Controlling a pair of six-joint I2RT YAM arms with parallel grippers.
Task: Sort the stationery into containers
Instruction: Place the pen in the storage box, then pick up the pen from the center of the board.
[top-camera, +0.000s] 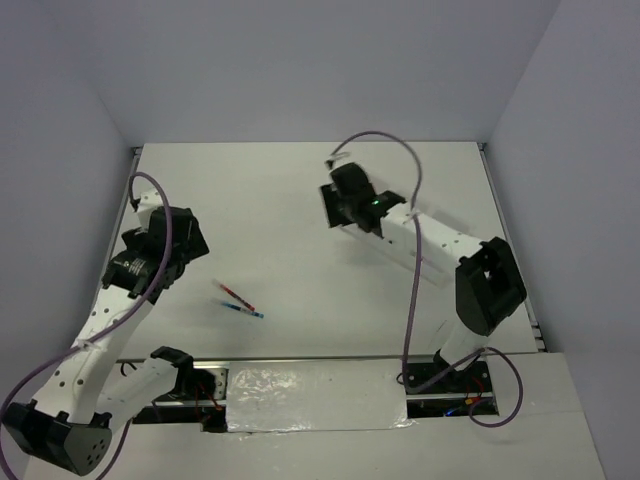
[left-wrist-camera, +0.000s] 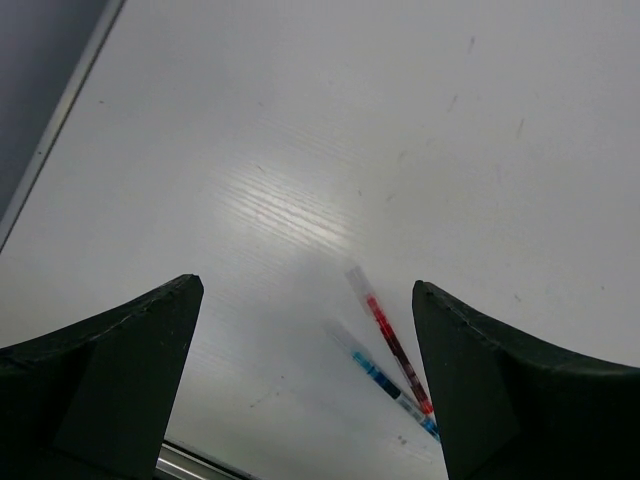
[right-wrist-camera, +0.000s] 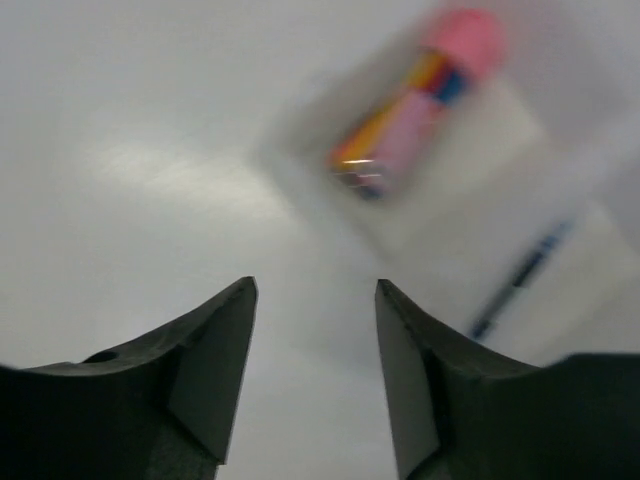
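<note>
Two thin pens lie side by side on the white table, a red pen (top-camera: 233, 294) (left-wrist-camera: 390, 345) and a blue pen (top-camera: 243, 310) (left-wrist-camera: 385, 380). My left gripper (top-camera: 188, 238) (left-wrist-camera: 305, 283) hangs open above them, and they show close to its right finger. My right gripper (top-camera: 335, 205) (right-wrist-camera: 315, 282) is open with nothing between its fingers. Beyond its tips a stubby orange piece with a pink cap (right-wrist-camera: 405, 125) shows blurred over the white tray (right-wrist-camera: 570, 170). A dark blue pen (right-wrist-camera: 515, 280) lies in the tray to the right. From above, the right arm hides most of the tray.
Grey walls close the table on the left, back and right. A metal rail with foil tape (top-camera: 310, 390) runs along the near edge between the arm bases. Purple cables (top-camera: 415, 280) loop off both arms.
</note>
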